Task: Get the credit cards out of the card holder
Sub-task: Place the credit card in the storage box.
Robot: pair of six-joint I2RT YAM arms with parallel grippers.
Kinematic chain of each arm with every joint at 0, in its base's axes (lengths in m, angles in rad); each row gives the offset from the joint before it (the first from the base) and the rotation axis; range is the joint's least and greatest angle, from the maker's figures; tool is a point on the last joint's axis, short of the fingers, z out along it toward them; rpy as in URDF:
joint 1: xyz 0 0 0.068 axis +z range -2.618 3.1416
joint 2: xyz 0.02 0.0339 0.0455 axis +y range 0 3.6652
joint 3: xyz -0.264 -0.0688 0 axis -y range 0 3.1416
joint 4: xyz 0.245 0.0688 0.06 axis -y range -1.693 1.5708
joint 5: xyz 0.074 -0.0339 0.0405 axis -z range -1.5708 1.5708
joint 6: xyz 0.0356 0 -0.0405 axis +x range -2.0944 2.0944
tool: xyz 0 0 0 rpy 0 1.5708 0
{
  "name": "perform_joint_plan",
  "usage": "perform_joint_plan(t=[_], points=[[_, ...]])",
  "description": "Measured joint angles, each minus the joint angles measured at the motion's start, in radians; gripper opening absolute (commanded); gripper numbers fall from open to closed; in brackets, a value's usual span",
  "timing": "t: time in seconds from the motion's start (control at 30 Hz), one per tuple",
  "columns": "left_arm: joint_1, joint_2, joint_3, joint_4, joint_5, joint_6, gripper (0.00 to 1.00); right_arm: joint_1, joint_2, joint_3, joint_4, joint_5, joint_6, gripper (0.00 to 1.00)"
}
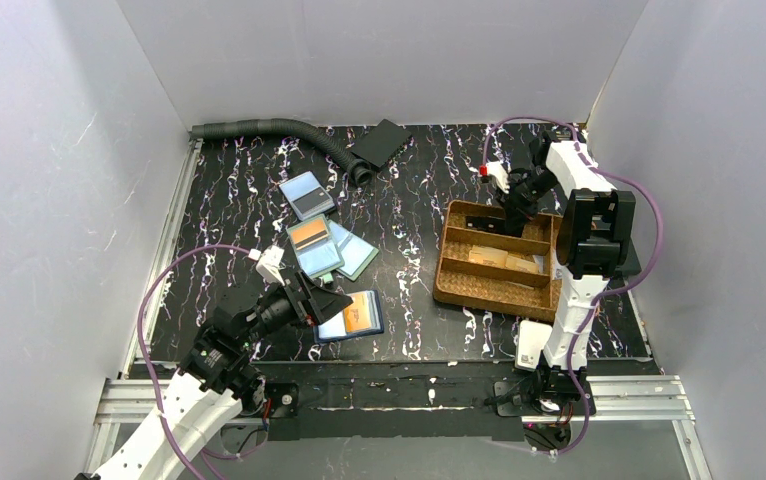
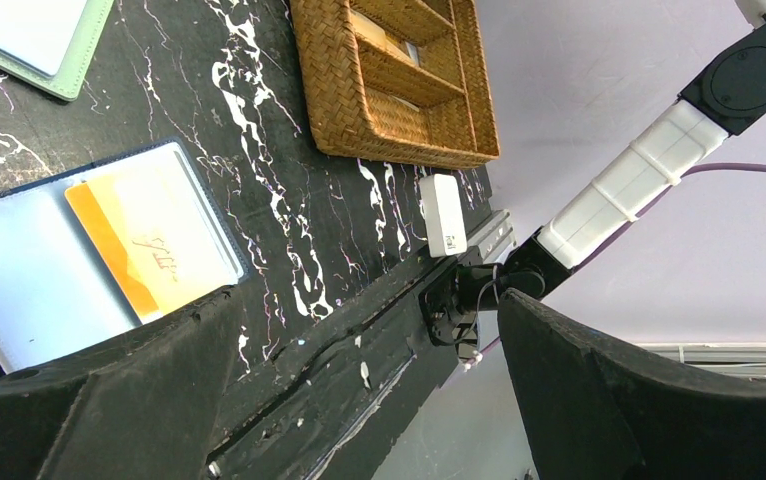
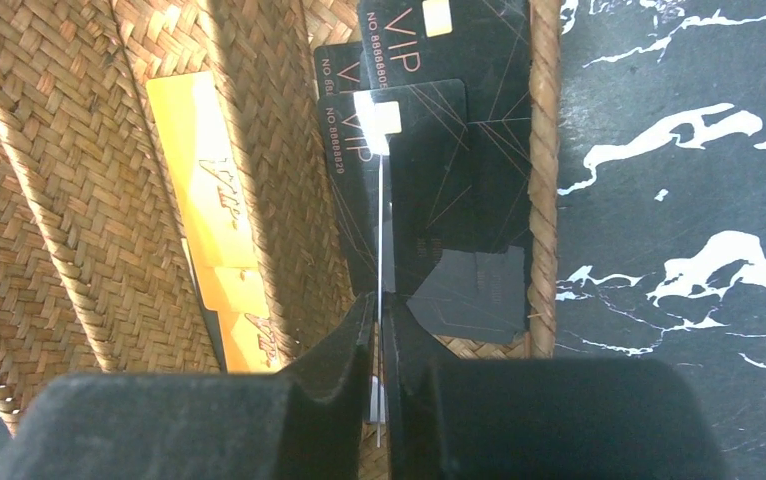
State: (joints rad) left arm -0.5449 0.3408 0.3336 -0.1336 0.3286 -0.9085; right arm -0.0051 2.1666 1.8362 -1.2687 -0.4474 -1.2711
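Observation:
The navy card holder [image 1: 336,330] lies open on the table near the front, with an orange card [image 1: 361,313] in its clear sleeve. Both show in the left wrist view, the holder [image 2: 29,290] and the card [image 2: 149,245]. My left gripper [image 1: 324,300] hovers at the holder's left edge, open and empty [image 2: 359,400]. Other card holders lie farther back: light blue [image 1: 307,195] and green [image 1: 355,258]. My right gripper [image 1: 512,212] is above the brown tray's far compartment, shut on a thin card seen edge-on [image 3: 381,230].
The brown woven tray [image 1: 489,298] holds black VIP cards [image 3: 459,120] and yellow cards [image 3: 209,200]. A white box [image 1: 532,343] lies by the right arm's base. A grey hose [image 1: 279,130] and a flat black rectangle [image 1: 379,143] lie at the back.

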Motion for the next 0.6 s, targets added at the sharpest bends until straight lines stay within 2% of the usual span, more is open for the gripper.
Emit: perform_joint_plan(t=[0.3, 0.6], points=[[0.000, -0.012, 0.000, -0.005, 0.000, 0.000, 0.98, 0.000, 0.000, 0.000, 0.045, 0.004, 0.046, 0.25], [0.000, -0.033, 0.000, -0.020, -0.002, 0.000, 0.98, 0.000, 0.000, 0.000, 0.096, 0.020, 0.097, 0.27]])
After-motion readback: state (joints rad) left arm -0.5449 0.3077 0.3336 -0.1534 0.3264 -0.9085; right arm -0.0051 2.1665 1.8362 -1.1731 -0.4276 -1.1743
